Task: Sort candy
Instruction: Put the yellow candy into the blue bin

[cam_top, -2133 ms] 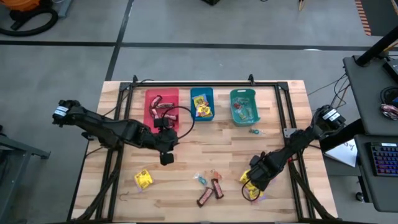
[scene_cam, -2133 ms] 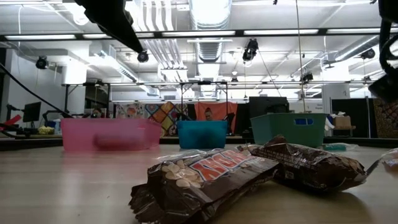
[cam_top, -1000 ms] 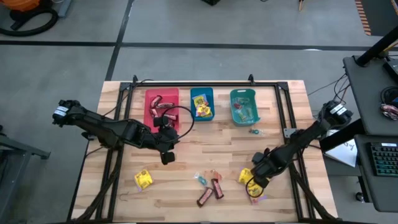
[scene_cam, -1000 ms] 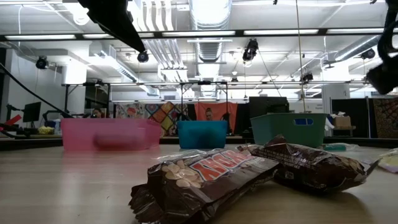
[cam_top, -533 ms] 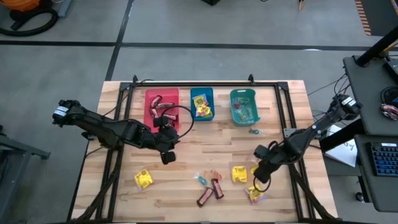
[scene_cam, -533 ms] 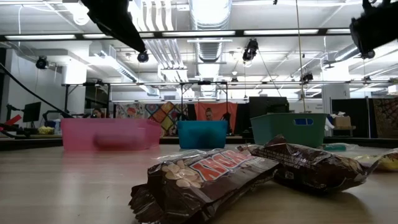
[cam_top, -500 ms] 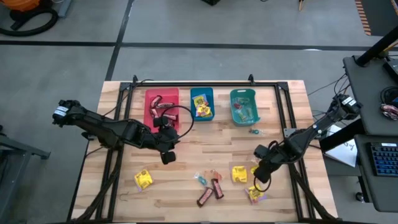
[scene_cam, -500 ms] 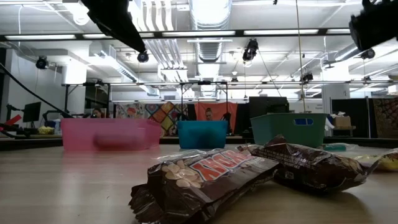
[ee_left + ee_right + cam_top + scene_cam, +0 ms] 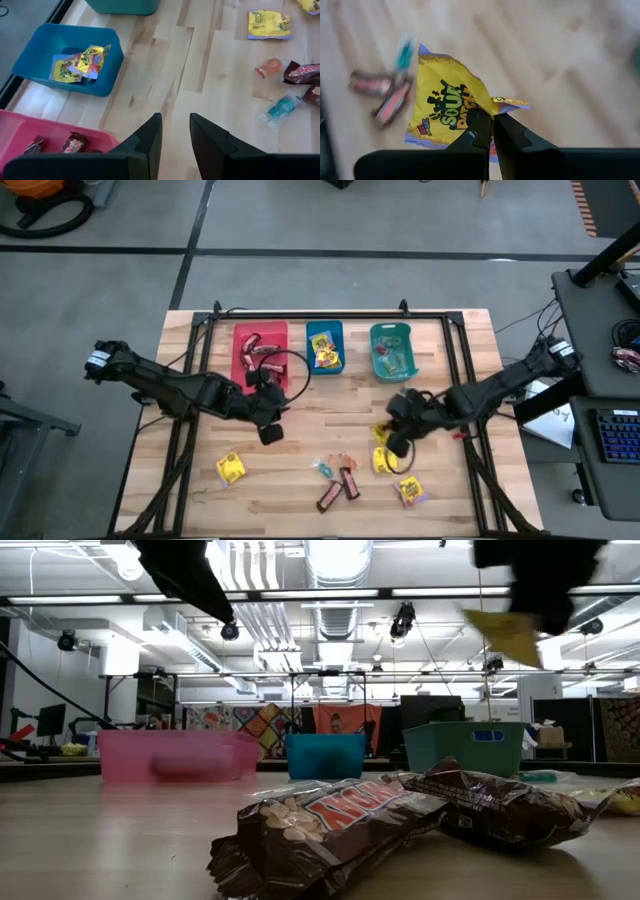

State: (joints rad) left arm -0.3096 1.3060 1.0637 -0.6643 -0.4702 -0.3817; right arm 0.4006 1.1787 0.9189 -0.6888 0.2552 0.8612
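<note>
- The wooden surface (image 9: 300,415) carries 3 bins in a row along its far edge.
- The red bin (image 9: 259,355) holds dark brown-red bars.
- The teal bin (image 9: 390,351) holds small twist-wrapped pieces.
- The blue bin (image 9: 324,347) holds yellow packets.
- The left pincer (image 9: 268,430) hovers just in front of the red bin, its fingers slightly parted and holding nothing.
- The right pincer (image 9: 393,442) is lifted above the surface in front of the teal bin, clenched on a yellow packet (image 9: 442,110).
- Loose on the near surface: 3 more yellow packets (image 9: 231,469), 2 brown-red bars (image 9: 338,488) and a teal twist-wrapped piece (image 9: 324,469).
</note>
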